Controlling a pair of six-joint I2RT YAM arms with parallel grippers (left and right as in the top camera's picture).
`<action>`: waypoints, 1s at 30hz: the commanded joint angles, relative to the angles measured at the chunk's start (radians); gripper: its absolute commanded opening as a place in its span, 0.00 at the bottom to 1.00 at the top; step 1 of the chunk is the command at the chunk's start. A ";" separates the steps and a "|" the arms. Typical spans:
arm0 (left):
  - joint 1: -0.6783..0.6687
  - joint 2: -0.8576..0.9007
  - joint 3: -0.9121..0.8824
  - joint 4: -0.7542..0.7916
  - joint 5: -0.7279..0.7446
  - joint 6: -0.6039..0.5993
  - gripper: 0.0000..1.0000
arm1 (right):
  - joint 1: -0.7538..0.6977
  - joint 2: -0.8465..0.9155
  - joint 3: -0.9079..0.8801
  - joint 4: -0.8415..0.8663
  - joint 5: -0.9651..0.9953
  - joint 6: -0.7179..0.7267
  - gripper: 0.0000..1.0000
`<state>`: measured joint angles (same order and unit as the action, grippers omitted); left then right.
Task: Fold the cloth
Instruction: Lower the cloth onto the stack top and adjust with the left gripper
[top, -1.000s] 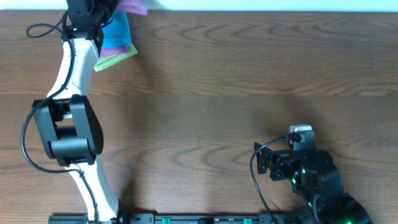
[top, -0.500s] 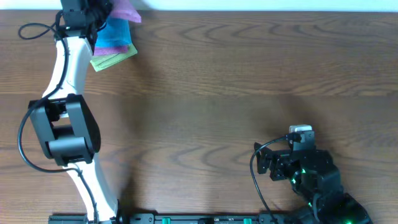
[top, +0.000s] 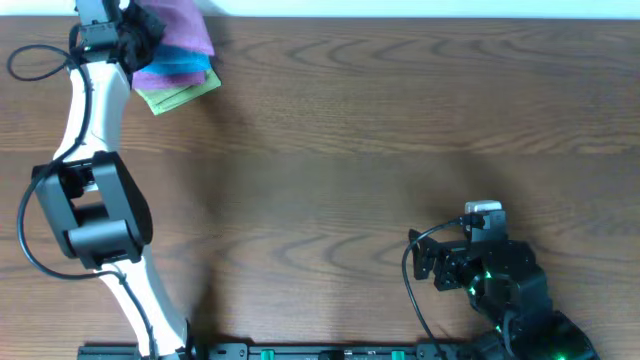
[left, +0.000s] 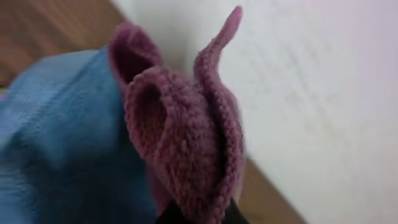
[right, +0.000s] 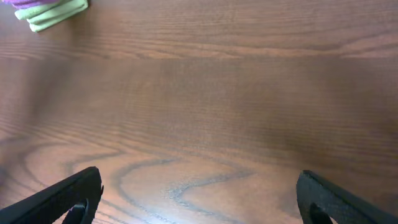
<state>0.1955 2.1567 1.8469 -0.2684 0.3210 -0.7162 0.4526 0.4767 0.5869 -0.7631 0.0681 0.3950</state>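
My left gripper (top: 145, 25) pinches a bunched edge of the cloth (top: 178, 22) at the far-left corner of the table (top: 350, 150), over the blue cloth (top: 188, 62). The thin pinch could slip, or lifting could drag that stack. My right gripper (top: 483, 212) rests wide open, well apart.
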 joint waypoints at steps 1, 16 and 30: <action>0.009 0.014 0.024 -0.029 -0.012 0.068 0.06 | -0.009 -0.005 -0.006 -0.001 0.010 0.016 0.99; 0.025 0.014 0.024 -0.152 -0.137 0.145 0.06 | -0.009 -0.005 -0.006 -0.001 0.010 0.016 0.99; 0.053 0.014 0.024 -0.185 -0.163 0.182 0.27 | -0.009 -0.005 -0.006 -0.001 0.010 0.016 0.99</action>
<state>0.2436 2.1567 1.8469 -0.4473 0.1719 -0.5644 0.4526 0.4767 0.5869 -0.7631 0.0681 0.3950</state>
